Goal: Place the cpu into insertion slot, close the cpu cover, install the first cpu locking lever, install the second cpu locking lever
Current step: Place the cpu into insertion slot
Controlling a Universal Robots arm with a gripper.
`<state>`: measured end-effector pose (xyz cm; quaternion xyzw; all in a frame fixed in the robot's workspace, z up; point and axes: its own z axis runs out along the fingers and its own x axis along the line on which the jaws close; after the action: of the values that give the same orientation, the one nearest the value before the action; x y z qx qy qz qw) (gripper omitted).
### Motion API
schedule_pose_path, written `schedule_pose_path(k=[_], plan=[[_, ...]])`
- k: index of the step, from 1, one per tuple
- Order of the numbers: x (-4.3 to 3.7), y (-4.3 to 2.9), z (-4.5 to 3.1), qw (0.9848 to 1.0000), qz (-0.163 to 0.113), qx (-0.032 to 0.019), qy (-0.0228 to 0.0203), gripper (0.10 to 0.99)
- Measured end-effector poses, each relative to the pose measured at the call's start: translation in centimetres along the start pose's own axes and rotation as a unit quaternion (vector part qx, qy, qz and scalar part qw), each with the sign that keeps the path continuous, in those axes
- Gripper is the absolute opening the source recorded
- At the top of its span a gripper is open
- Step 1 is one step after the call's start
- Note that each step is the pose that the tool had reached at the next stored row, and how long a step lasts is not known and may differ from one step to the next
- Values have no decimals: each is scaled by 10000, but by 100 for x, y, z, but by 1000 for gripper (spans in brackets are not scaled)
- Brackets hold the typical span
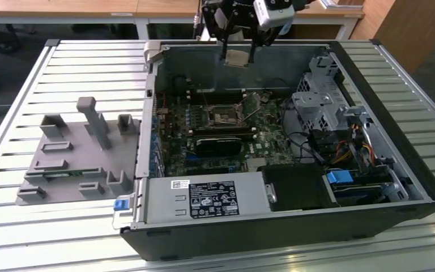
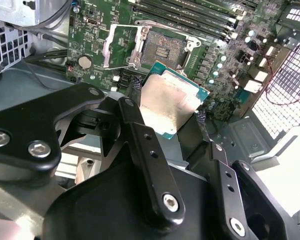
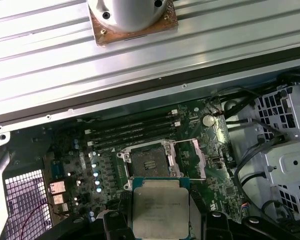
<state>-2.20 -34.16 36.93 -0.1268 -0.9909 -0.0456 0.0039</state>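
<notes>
I see the slatted metal surface with the open computer case lying on it. A grey plastic holder stands just beside the case, on the exterior view's left. Inside the case lies the green board. My hand hangs above the far part of the case. Its two black fingers are closed on the chip, one at each edge. The silver cover is swung open beside the socket, which lies bare. The chip is in the air, apart from the socket, with its silver top visible in both wrist views.
</notes>
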Motion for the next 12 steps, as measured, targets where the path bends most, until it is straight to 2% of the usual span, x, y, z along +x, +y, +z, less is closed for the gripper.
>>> schedule_pose_path(k=[7,12], plan=[[0,-1,4,9995,305,-6,-27,541],[0,-1,6,9979,640,-12,-58,541]])
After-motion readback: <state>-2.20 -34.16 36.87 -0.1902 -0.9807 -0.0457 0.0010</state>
